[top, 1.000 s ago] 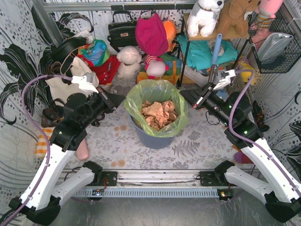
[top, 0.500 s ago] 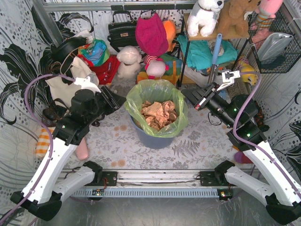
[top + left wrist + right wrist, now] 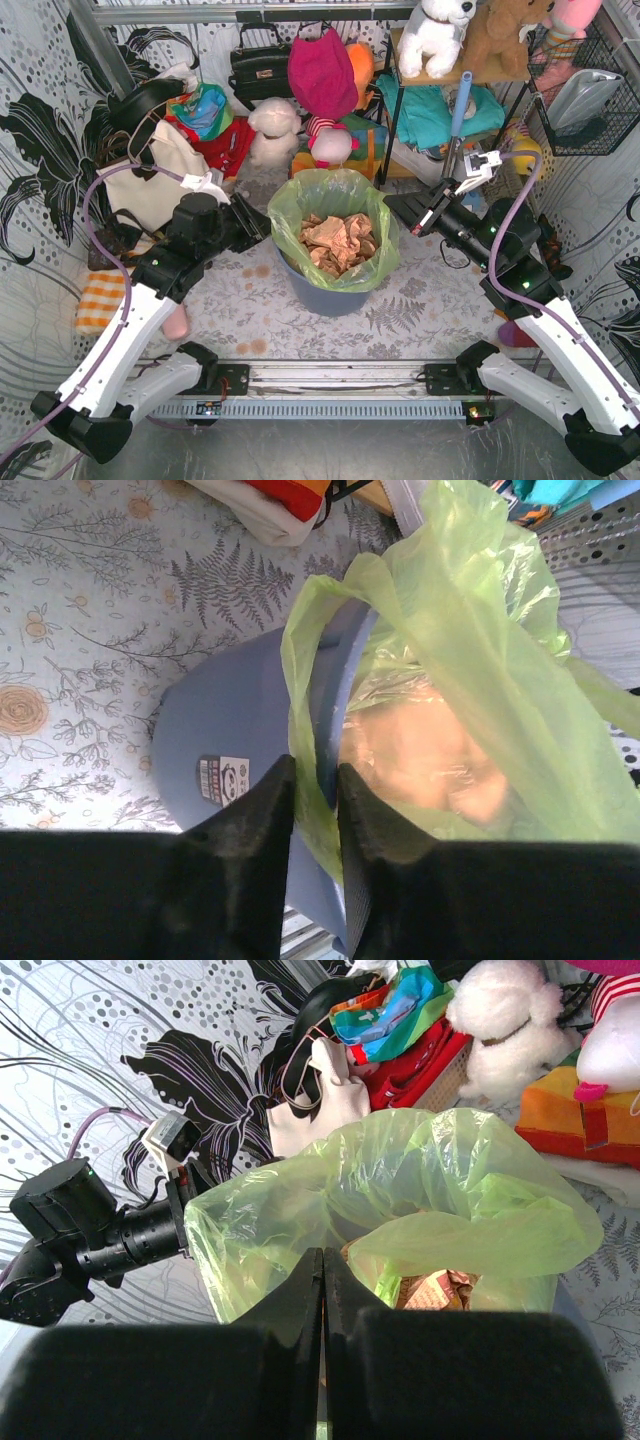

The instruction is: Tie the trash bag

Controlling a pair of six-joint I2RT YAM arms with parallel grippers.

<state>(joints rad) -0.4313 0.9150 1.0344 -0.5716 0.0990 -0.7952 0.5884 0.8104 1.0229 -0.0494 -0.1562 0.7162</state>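
Broadly: the table (image 3: pixel 420 310) with its fern-print cloth carries one blue-grey bin (image 3: pixel 330 295) at centre, between the two arms. The trash bag (image 3: pixel 335 190) lines it. It is translucent green film, mouth wide, rim standing up loosely above the bin's lip, with crumpled tan paper (image 3: pixel 338 240) showing inside.

The left gripper (image 3: pixel 315 772) is at the bag's left rim. Its fingers stand a narrow gap apart with a fold of the film running down between them, not pinched as far as I can see. The right gripper (image 3: pixel 322 1258) has its fingers pressed together on nothing, nose pointing at the right rim, just short of it.

Step in hand, as I read it: getting a first hold on the rim. To do it well I'd close the left on a doubled fold, not a single skin, and keep clear of the bin's lip so only film lifts. The right must part its fingers before it can take the opposite side — both holds need enough slack to cross over the paper.
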